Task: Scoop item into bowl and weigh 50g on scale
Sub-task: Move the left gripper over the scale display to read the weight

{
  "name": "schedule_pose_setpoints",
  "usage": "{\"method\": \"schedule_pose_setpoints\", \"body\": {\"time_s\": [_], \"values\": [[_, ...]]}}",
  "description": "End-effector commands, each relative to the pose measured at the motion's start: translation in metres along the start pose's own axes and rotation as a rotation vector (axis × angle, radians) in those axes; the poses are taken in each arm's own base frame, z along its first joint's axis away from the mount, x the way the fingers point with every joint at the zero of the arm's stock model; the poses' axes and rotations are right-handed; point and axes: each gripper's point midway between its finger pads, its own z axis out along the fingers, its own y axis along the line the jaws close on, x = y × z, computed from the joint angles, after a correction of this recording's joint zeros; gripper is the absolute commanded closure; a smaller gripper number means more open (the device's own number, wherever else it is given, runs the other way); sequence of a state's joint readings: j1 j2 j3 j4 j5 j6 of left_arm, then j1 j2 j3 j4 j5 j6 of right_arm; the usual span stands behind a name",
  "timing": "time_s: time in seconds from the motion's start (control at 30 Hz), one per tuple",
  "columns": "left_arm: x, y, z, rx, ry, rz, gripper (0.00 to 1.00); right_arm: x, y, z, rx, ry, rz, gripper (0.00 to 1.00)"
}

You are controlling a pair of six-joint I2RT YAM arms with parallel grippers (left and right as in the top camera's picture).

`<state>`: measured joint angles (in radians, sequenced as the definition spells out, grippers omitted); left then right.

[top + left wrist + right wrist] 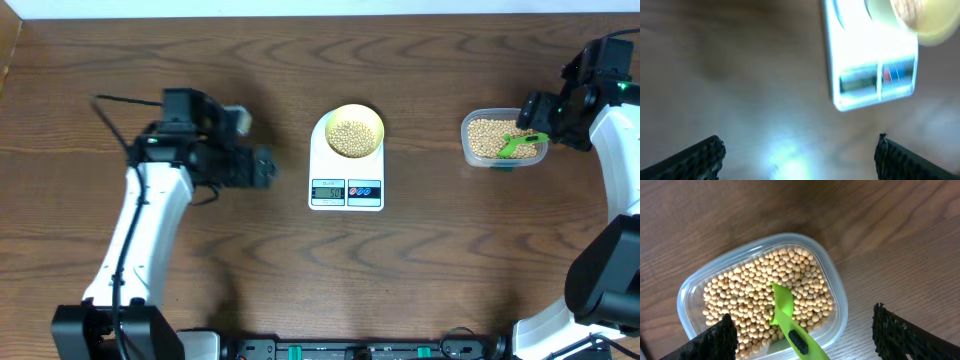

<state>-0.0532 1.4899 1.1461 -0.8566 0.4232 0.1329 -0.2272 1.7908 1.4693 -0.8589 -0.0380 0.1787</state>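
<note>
Right gripper hangs wide open over the scoop in the three-o'clock tub, left gripper gapes wide at nine, and tan beans sit in the bowl on the scale.

Bowl on scale, container right

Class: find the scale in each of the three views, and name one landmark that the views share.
Overhead: scale at the centre, bowl on it.
Left wrist: scale upper right, blurred; bowl in the top right corner.
Right wrist: not in it; only a container of beans with a scoop.
Shared landmark: the wood table in all three; the bowl ties the first two.
</note>
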Motion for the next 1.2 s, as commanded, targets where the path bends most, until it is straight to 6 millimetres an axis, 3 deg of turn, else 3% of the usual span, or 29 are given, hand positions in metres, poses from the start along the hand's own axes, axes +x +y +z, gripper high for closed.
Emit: {"method": "schedule_pose_setpoints", "body": {"time_s": [0.0,0.13,0.47,0.67,0.9,1.17], "values": [[0.022,-0.02,0.008,0.003,0.087,0.12,0.02,-0.004,0.002,-0.004,-0.009,-0.015,0.007,0.15],[0.037,-0.04,0.017,0.023,0.143,0.181,0.02,-0.003,0.005,-0.004,-0.025,-0.012,0.006,0.14],[0.042,-0.04,0.051,-0.034,0.103,0.212,0.03,-0.003,0.008,-0.004,-0.046,-0.009,0.007,0.14],[0.038,-0.012,0.061,-0.245,0.048,0.121,0.02,-0.003,0.008,-0.004,-0.046,-0.008,0.007,0.13],[0.034,-0.05,0.077,-0.203,0.002,0.259,0.02,-0.003,0.008,-0.004,-0.046,-0.008,0.006,0.12],[0.05,-0.06,0.093,-0.19,0.049,0.333,0.02,-0.003,0.008,-0.004,-0.046,-0.008,0.007,0.12]]}}
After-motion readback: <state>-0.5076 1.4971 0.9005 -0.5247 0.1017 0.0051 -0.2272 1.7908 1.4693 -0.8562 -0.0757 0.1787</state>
